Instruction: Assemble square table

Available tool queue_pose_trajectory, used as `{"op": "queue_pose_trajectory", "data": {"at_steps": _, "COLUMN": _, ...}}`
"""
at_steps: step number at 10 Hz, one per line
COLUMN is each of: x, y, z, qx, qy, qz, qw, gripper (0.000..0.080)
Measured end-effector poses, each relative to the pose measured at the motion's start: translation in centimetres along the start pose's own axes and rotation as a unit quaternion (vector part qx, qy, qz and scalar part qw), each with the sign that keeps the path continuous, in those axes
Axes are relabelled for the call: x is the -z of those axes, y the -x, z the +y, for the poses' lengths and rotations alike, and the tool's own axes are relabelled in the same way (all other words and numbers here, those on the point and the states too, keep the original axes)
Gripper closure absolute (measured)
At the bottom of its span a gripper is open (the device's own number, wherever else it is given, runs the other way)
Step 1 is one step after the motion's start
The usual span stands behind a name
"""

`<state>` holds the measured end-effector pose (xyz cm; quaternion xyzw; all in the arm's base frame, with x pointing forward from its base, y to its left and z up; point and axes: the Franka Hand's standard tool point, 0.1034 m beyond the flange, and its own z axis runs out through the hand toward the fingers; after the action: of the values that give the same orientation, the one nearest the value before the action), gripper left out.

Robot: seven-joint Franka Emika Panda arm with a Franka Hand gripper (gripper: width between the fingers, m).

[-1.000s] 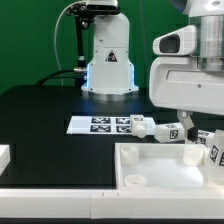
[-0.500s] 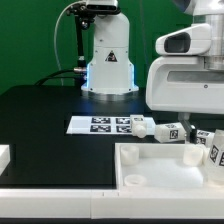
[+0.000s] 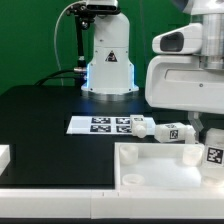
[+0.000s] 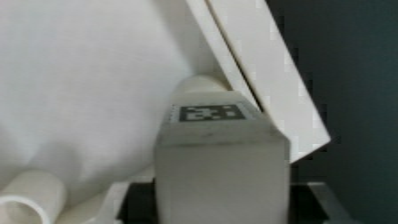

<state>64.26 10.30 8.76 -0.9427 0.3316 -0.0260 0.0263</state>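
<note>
The short chunky white plastic leg (image 4: 217, 172) carries a black-and-white square tag (image 4: 212, 112); the white square plastic tray-top (image 3: 172, 168) is plain, the tabletop (image 3: 40, 105) black.

Rear of scene: plain green backdrop (image 3: 30, 40), evenly lit. Work surface: matt black table (image 3: 40, 110), with a faint sheen toward the back. The marker board (image 3: 100, 125) lies flat mid-table. A white ledge (image 3: 60, 205) runs along the near edge. Shadows are soft.

the marker board (image 3: 103, 124) lies flat on the black table (image 3: 40, 112)
</note>
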Motion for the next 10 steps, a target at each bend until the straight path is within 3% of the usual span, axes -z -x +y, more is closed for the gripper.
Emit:
{"op": "queue_pose_trajectory", "data": {"at_steps": 2, "x": -0.3, "y": -0.08, "z": 0.12, "qx": -0.135, "qy": -0.005, "qz": 0.003, "qw": 0.991, "gripper": 0.0515}}
{"op": "queue_pose_trajectory", "data": {"at_steps": 4, "x": -0.49, "y": -0.13, "z": 0.5, "qx": -0.3, "qy": -0.03, "qz": 0.001, "qw": 0.953, "gripper": 0.0515}}
{"op": "queue_pose_trajectory", "data": {"at_steps": 5, "x": -0.51, "y": -0.12, "z": 0.58, "qx": -0.354, "qy": -0.029, "qz": -0.003, "qw": 0.935, "gripper": 0.0515}}
{"op": "queue_pose_trajectory", "data": {"at_steps": 7, "x": -0.5, "y": 0.32, "z": 0.23, "qx": -0.488, "qy": -0.027, "qz": -0.006, "qw": 0.873, "gripper": 0.0514}}
{"op": "queue_pose_trajectory", "data": {"at_steps": 9, "x": -0.51, "y": 0.35, "z": 0.27, "qx": -0.508, "qy": -0.025, "qz": -0.005, "qw": 0.861, "gripper": 0.0514}}
{"op": "queue_pose_trajectory", "data": {"at_steps": 10, "x": -0.54, "y": 0.36, "z": 0.26, "qx": -0.492, "qy": -0.025, "qz": -0.005, "qw": 0.87, "gripper": 0.0416}}
